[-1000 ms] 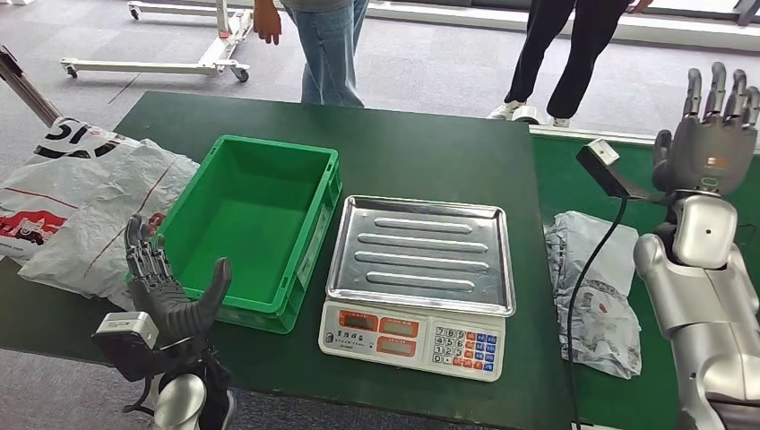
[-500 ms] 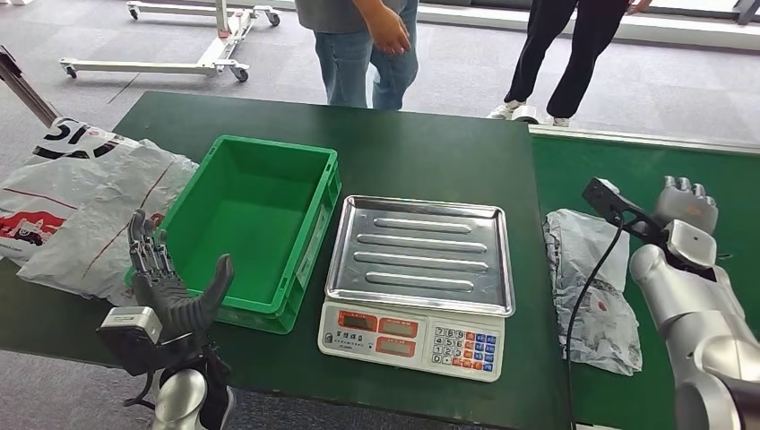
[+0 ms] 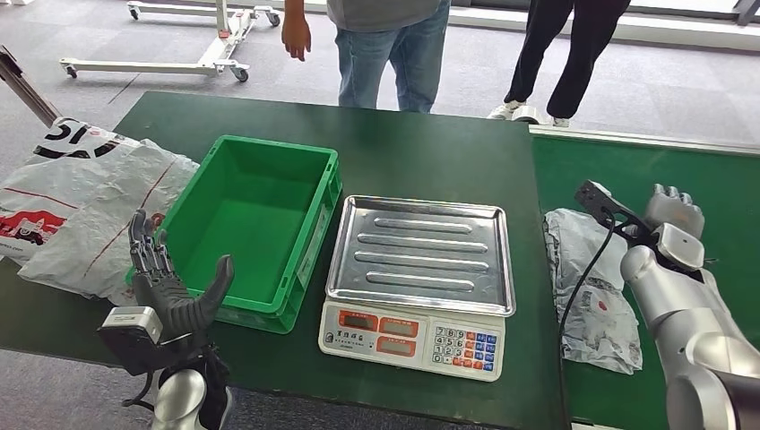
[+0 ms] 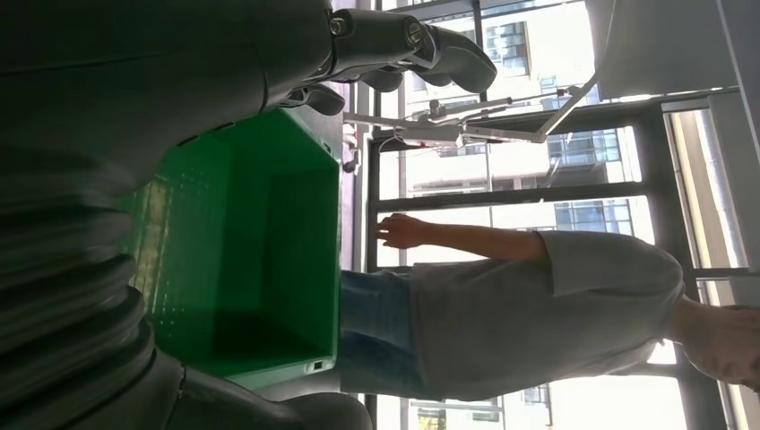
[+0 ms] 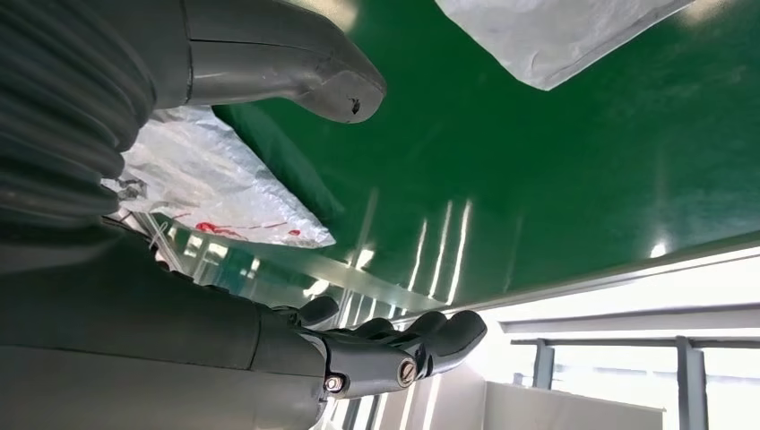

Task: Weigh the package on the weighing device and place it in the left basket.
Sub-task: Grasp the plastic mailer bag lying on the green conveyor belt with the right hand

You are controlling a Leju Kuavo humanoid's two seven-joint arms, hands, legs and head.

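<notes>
The package, a crumpled white-grey plastic mailer, lies on the green surface right of the scale, whose steel pan is bare. The green basket stands left of the scale with nothing in it. My right hand hangs low just beyond the package's far right side, holding nothing. In the right wrist view its fingers stretch out above the green surface, with the package beside the thumb. My left hand stands upright at the table's front edge, fingers spread, next to the basket.
A heap of white and grey mail bags lies left of the basket. Two people stand behind the table's far edge. A wheeled frame is on the floor beyond. Another white bag lies past my right hand.
My right hand has dropped from a raised, upright pose to low over the green surface beside the package. The person in jeans has stepped to the right. My left hand has barely moved.
</notes>
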